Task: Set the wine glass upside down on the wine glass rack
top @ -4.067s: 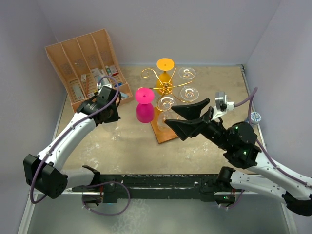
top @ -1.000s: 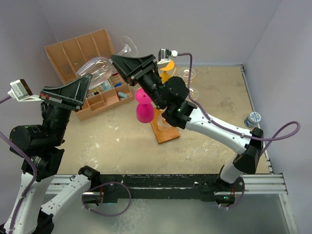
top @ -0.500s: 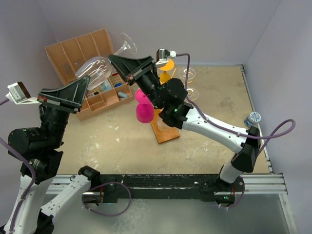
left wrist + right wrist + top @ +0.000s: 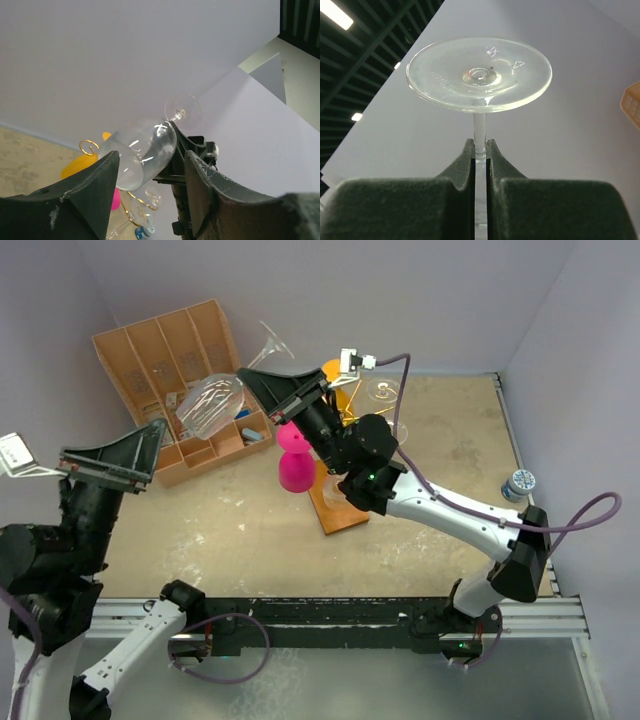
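the clear wine glass (image 4: 215, 405), its stem pinched in the right hand (image 4: 258, 380), is tilted in the air near the gold wine glass rack (image 4: 338, 517), not yet inverted or hung; the left hand (image 4: 150, 445) is spread and empty.

Holds the white-and-black left arm (image 4: 75, 525) reared high, with the black two-finger left gripper (image 4: 150, 440) level and its jaws spread wide. Stretches the white-and-black right arm (image 4: 450, 508) forward-left, black right gripper (image 4: 480, 152) tilted up, pinching a clear wine glass (image 4: 479, 75) by the stem, foot just above the fingertips.
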`<action>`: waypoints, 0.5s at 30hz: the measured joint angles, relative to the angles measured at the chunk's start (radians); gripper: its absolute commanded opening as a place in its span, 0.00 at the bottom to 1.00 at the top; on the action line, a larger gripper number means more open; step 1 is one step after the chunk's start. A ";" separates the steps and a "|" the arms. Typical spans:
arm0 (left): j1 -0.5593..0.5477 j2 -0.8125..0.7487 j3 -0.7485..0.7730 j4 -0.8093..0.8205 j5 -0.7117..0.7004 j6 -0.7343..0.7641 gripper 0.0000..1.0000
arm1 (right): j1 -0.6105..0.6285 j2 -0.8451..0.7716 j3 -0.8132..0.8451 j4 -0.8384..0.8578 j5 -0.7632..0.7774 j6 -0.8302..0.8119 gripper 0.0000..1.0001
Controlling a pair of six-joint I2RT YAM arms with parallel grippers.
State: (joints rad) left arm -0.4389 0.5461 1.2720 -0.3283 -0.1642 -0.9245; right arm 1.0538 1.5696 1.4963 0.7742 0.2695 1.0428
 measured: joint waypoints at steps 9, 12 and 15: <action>0.000 -0.039 0.174 -0.179 -0.077 0.110 0.53 | 0.000 -0.149 -0.098 -0.001 -0.058 -0.201 0.00; 0.000 -0.028 0.212 -0.185 -0.043 0.150 0.53 | 0.000 -0.193 -0.137 -0.007 -0.099 -0.279 0.00; 0.000 -0.006 0.235 -0.174 0.017 0.169 0.53 | 0.000 -0.233 -0.180 -0.024 -0.149 -0.358 0.00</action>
State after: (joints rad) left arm -0.4389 0.5404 1.5070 -0.5018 -0.1474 -0.7551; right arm 1.0538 1.3361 1.3163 0.7506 0.1207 0.6849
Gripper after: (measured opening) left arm 0.530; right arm 0.035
